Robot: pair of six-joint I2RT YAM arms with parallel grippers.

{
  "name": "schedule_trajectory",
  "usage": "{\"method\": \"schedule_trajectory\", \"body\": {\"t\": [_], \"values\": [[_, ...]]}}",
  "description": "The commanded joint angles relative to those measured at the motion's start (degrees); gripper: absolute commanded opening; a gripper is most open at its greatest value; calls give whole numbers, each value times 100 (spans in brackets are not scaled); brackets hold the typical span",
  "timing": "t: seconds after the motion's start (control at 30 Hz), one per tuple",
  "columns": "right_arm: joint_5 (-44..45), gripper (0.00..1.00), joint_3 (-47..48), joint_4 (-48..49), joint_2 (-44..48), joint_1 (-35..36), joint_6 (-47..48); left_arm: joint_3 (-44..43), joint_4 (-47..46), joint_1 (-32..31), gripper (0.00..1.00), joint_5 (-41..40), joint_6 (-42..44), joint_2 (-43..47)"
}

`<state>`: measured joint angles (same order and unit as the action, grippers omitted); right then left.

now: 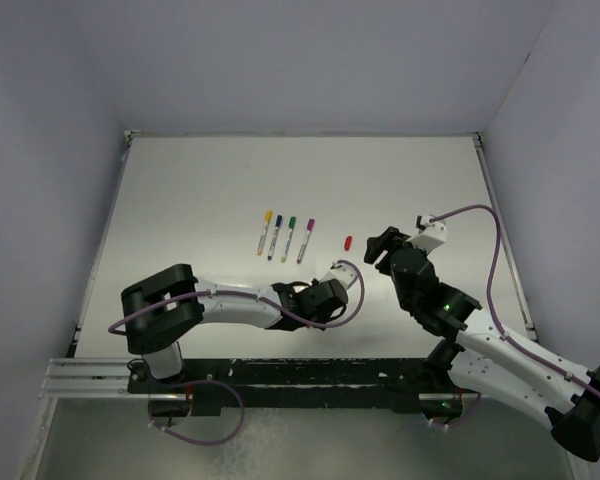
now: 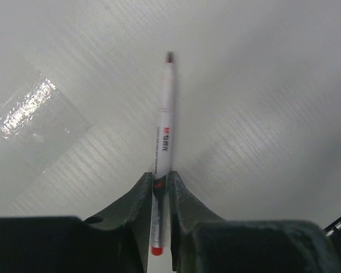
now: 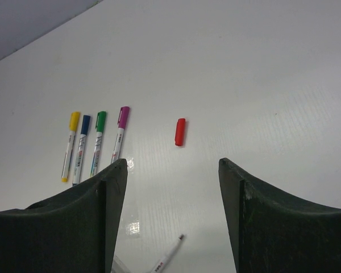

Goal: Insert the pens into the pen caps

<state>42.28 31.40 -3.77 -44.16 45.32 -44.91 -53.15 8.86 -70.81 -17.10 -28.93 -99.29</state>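
One pen, the red pen (image 2: 165,131), is all but hidden up top behind the left gripper (image 2: 161,185), and the right wrist cam cuts it off, catching only its tip end at the bottom edge. Only the left wrist cam gives us the whole thing: uncapped, barrel pinched near its rear end betw. both fingers, tip pointing away over the table (image 2: 273,85). The red cap (image 3: 180,132) lies apart, ahead of the right gripper (image 3: 172,165), whose fingers stand wide w/ nothing betw. them, and four capped pens (image 3: 97,145) sit in a row left of the cap.
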Motion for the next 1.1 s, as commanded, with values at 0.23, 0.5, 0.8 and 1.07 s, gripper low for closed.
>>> {"method": "schedule_trajectory", "body": {"t": [0.23,0.5,0.8,1.07], "values": [[123,63,14,166,-7,-16,-91,282,596,-30,0,319,-208,-436],[480,56,399,-611,-572,-128,-563,588,433,-23,0,180,-348,182],[-621,51,1211,-471,-1957,-732,246,824,664,-24,0,-5,-500,1324],[-1197,50,2043,-336,-3695,-787,760,1257,681,-28,0,-151,-682,2544]]}}
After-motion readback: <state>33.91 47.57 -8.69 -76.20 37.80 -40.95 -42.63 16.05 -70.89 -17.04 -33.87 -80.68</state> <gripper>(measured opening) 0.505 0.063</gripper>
